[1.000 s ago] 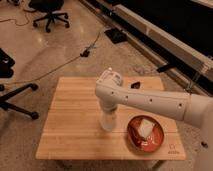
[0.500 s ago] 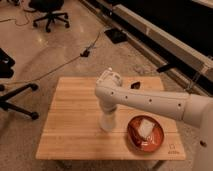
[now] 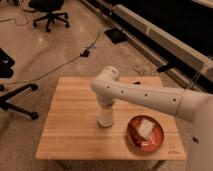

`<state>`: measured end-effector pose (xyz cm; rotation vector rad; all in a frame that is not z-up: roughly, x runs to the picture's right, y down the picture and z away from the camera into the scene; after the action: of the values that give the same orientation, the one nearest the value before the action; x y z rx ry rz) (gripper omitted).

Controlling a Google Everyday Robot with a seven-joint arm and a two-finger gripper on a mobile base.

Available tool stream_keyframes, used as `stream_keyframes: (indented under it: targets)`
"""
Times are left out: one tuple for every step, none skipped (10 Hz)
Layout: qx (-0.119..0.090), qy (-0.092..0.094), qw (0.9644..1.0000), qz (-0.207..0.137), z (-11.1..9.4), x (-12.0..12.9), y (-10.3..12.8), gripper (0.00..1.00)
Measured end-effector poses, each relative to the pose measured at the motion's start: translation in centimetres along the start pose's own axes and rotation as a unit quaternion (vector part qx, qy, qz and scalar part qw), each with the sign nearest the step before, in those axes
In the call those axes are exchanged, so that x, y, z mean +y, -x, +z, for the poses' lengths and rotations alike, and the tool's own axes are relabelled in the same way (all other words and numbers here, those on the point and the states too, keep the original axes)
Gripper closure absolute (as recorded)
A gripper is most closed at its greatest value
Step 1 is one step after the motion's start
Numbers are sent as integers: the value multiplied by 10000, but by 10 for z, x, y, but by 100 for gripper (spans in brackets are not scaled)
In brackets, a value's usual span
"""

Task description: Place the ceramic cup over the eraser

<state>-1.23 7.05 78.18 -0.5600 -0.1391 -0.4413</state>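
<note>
The small pale shape over the wooden table (image 3: 70, 125), a little left of the red-orange bowl, is the end of my gripper, not the ceramic cup. My gripper (image 3: 106, 113) comes straight down from the white arm (image 3: 145, 95), which reaches in from the right. The gripper is shut, above the wood. The eraser is partly hidden under the arm, on the table's far side.
A round red-orange bowl (image 3: 155, 142) near the table's front right holds a white squarish lump (image 3: 145, 128). Office chairs (image 3: 47, 12) and cables lie on the floor behind and to the left. A dark bench runs along the back right.
The arm has moved a little up and to the side. The gripper has closed.
</note>
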Motion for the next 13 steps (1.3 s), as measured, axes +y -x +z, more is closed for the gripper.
stream_keyframes:
  targets:
    - [66, 35, 10000, -8, -8, -13, -2, 100]
    - [138, 55, 9999, -23, -16, -26, -4, 100]
    - [188, 72, 9998, -19, -23, -35, -6, 100]
    - [254, 62, 9997, -7, -33, -46, -11, 100]
    - [324, 55, 9995, 6, -42, -54, -17, 100]
    - [428, 4, 9991, 31, -55, -70, -24, 100]
    - [490, -32, 9988, 54, -62, -78, -28, 100]
    - [579, -70, 9982, 134, -68, -84, -39, 100]
    - [689, -101, 9972, 273, -72, -85, -59, 100]
    - [750, -122, 9965, 343, -75, -86, -69, 100]
    - [848, -154, 9952, 453, -79, -88, -85, 100]
    - [926, -194, 9941, 535, -84, -89, -97, 100]
    - [1048, -262, 9919, 670, -96, -92, -116, 100]
